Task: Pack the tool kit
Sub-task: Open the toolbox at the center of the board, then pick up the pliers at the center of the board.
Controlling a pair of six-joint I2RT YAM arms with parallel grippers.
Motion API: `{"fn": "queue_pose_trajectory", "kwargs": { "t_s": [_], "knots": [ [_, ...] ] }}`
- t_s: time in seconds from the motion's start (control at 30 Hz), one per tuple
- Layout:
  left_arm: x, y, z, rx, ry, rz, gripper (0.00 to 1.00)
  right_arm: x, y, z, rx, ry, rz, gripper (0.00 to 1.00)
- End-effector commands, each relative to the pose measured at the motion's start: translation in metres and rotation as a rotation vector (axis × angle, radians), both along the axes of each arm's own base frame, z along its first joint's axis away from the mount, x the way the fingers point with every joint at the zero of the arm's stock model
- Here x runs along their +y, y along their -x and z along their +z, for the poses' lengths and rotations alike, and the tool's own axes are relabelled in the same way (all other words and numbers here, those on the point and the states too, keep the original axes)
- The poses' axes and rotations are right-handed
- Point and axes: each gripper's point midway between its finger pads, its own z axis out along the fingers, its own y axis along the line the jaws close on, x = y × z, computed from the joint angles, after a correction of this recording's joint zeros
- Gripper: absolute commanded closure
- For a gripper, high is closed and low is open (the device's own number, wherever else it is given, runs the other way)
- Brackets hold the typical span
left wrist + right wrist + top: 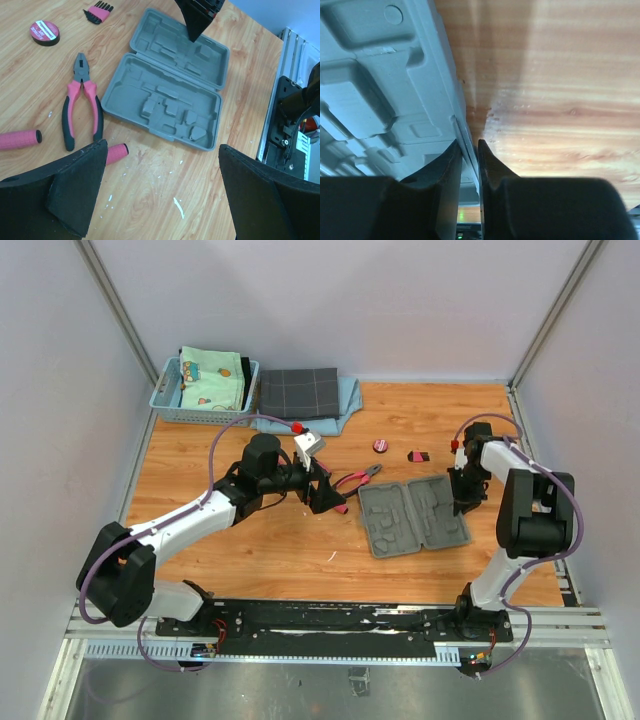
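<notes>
We see the flat grey plastic hinged case (413, 515) lying open, moulded slots up, right of the middle of the wooden bench (250, 560). The right gripper (468, 147) is pinched on the thin rim of its right edge. The left gripper (325, 492) hangs spread wide and holding nothing just left of the case, near the pink-and-black pliers (80, 100).

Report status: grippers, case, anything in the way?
Left gripper open, hovering near the pliers. Right gripper pinching the open tool case by its rim. Slots all empty; pliers, tape roll, pink-handled tools loose outside. Nothing blocking the case.
</notes>
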Motion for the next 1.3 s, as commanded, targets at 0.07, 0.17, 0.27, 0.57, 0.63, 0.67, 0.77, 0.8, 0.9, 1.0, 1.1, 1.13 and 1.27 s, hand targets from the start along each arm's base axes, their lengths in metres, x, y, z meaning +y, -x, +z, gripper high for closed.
{"fn": "queue_pose_trajectory", "kwargs": {
  "t_s": [0.07,0.17,0.27,0.57,0.63,0.67,0.77,0.8,0.9,1.0,1.1,1.13,1.27],
  "knots": [
    [-0.003,-0.009,0.018,-0.040,0.031,0.014,0.04,0.004,0.035,-0.007,0.101,0.000,-0.162,0.72],
    [-0.002,-0.009,0.018,-0.042,0.030,0.016,0.04,0.007,0.031,0.010,0.044,-0.018,-0.171,0.51],
    [-0.002,-0.010,0.016,-0.043,0.027,0.025,0.04,0.009,0.017,0.041,-0.069,-0.033,-0.179,0.37],
    [0.000,-0.016,0.016,-0.045,0.022,0.057,0.04,0.024,-0.047,0.148,-0.363,-0.104,-0.269,0.31],
    [0.001,-0.018,0.016,-0.044,0.021,0.071,0.04,0.040,-0.061,0.155,-0.365,-0.125,-0.293,0.32],
    [0.002,-0.019,0.016,-0.043,0.020,0.083,0.04,0.049,-0.069,0.150,-0.342,-0.124,-0.295,0.33],
    [0.006,-0.023,0.014,-0.045,0.004,0.116,0.04,0.084,-0.087,0.138,-0.311,-0.112,-0.272,0.38],
    [0.008,-0.026,0.013,-0.047,-0.007,0.131,0.04,0.096,-0.092,0.132,-0.301,-0.109,-0.266,0.39],
    [0.015,-0.034,0.011,-0.071,-0.040,0.171,0.03,0.130,-0.105,0.116,-0.280,-0.113,-0.230,0.40],
    [0.021,-0.041,0.011,-0.090,-0.052,0.201,0.04,0.156,-0.112,0.108,-0.269,-0.118,-0.185,0.41],
    [0.021,-0.045,0.009,-0.114,-0.071,0.197,0.05,0.164,-0.113,0.110,-0.274,-0.126,-0.176,0.41],
    [0.020,-0.049,0.007,-0.123,-0.080,0.196,0.05,0.163,-0.112,0.111,-0.276,-0.125,-0.174,0.41],
    [0.008,-0.079,-0.015,-0.121,-0.170,0.191,0.14,0.154,-0.104,0.126,-0.308,-0.112,-0.167,0.38]
  ]
}}
